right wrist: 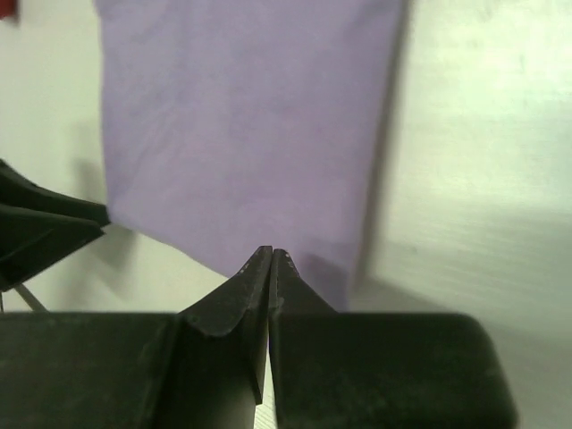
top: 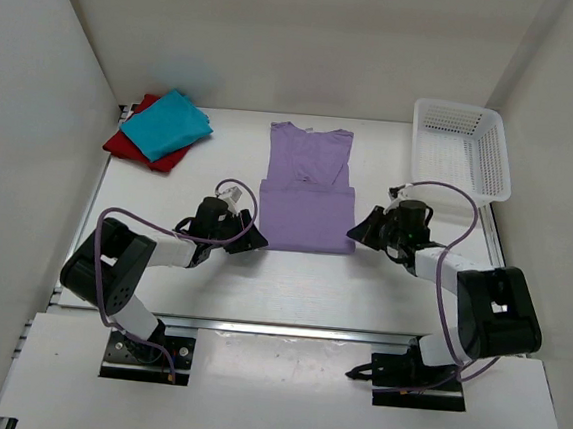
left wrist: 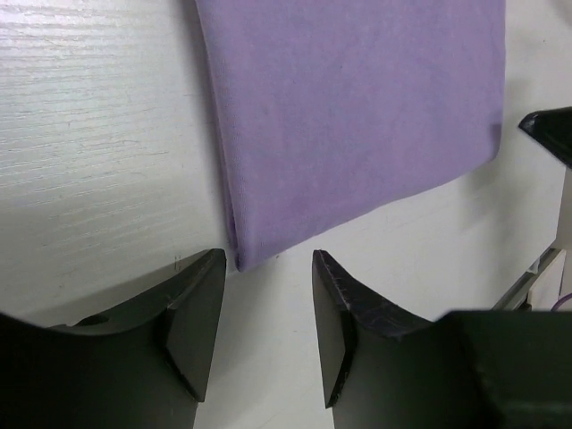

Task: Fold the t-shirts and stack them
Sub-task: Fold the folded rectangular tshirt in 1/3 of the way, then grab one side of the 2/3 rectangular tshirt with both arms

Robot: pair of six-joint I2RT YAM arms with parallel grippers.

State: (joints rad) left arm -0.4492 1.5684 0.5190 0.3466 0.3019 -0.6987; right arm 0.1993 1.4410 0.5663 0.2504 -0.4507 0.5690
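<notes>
The lilac t-shirt (top: 307, 191) lies flat mid-table, its lower part folded up into a doubled rectangle. The teal t-shirt (top: 166, 124) rests folded on the red t-shirt (top: 130, 147) at the back left. My left gripper (top: 255, 240) sits low at the lilac shirt's near left corner. In the left wrist view it (left wrist: 268, 259) is open with only bare table between its fingers, and the folded corner (left wrist: 255, 250) lies just ahead. My right gripper (top: 358, 231) sits at the near right corner. In the right wrist view it (right wrist: 271, 254) is shut, its tips in front of the lilac cloth (right wrist: 241, 116).
A white mesh basket (top: 460, 147) stands at the back right. White walls close in the table at the left, right and back. Each gripper shows in the other's wrist view: the right one (left wrist: 550, 130) and the left one (right wrist: 45, 228).
</notes>
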